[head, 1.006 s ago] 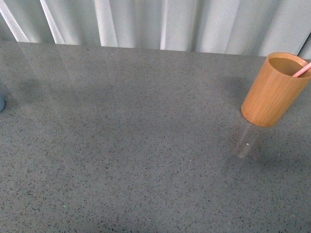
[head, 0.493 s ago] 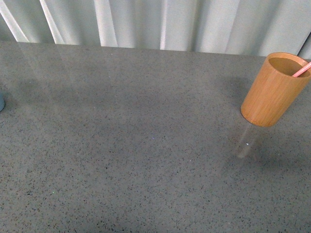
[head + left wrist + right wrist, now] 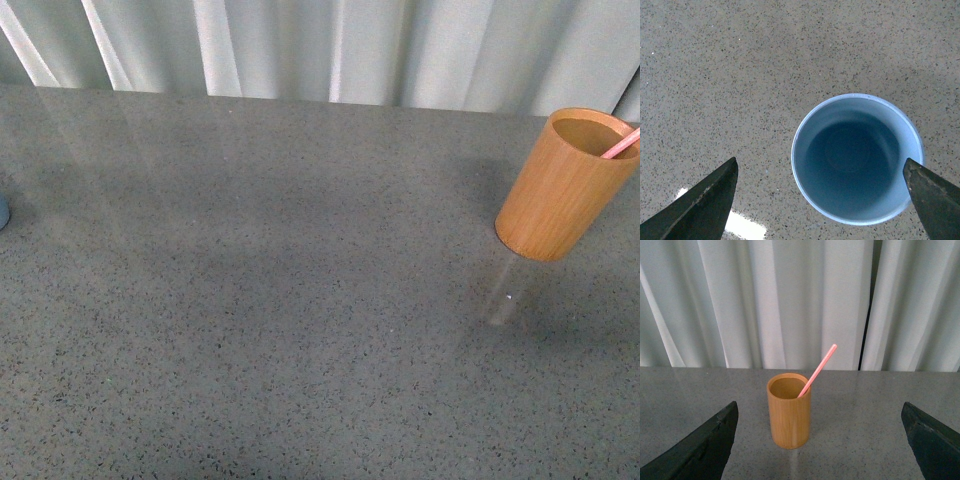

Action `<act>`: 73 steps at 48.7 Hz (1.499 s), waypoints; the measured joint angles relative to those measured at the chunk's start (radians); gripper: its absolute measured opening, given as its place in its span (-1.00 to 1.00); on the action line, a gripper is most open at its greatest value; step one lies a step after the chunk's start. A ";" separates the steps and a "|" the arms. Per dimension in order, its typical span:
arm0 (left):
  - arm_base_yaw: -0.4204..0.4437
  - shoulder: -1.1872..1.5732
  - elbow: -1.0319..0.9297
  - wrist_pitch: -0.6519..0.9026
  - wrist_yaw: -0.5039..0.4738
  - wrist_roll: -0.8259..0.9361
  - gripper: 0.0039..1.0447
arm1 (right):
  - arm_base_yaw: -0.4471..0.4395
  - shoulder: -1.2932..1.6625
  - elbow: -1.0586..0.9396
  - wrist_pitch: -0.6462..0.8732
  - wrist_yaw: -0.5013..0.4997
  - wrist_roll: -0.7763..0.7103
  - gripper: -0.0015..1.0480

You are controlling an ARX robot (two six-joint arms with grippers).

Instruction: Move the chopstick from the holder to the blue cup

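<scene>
1. L gripper point(image 3: 820, 161): jaws spread wide, nothing between them. It hangs right over the blue cup point(image 3: 857, 160), which is upright and empty, so no stick delivered yet
2. R gripper point(image 3: 819, 403): jaws spread too, nothing held. It faces the holder point(image 3: 789, 420) square on but is well apart from it, no contact
3. Table point(image 3: 300, 300): grey speckled top. In the front view the cup is only a sliver at the edge, well apart from the holder, far off to its left
4. Holder stands upright. The chopstick point(image 3: 819, 367) sits inside, leaning on the rim w/ its upper part poking out above
5. Curtain point(image 3: 790, 300): pale folds behind the holder, beyond the table's far edge
6. Progress, my read: approx zero, only the arms look pre-positioned. Left to do: R closes in on the holder, pinches the stick, lifts it clear, gets it across to the cup (maybe via a hand-off, can't tell), drops it in
</scene>
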 joint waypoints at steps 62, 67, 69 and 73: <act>-0.001 0.208 0.240 -0.148 -0.029 -0.026 -0.37 | 0.000 0.000 0.000 0.000 0.000 0.000 0.81; -0.007 0.208 0.244 -0.168 -0.028 -0.023 -0.75 | 0.000 0.000 0.000 0.000 0.000 0.000 0.81; -0.010 0.208 0.244 -0.175 -0.023 -0.024 -0.90 | 0.000 0.000 0.000 0.000 0.000 0.000 0.81; -0.015 0.199 0.246 -0.185 -0.005 -0.026 -0.94 | 0.000 0.000 0.000 0.000 0.000 0.000 0.81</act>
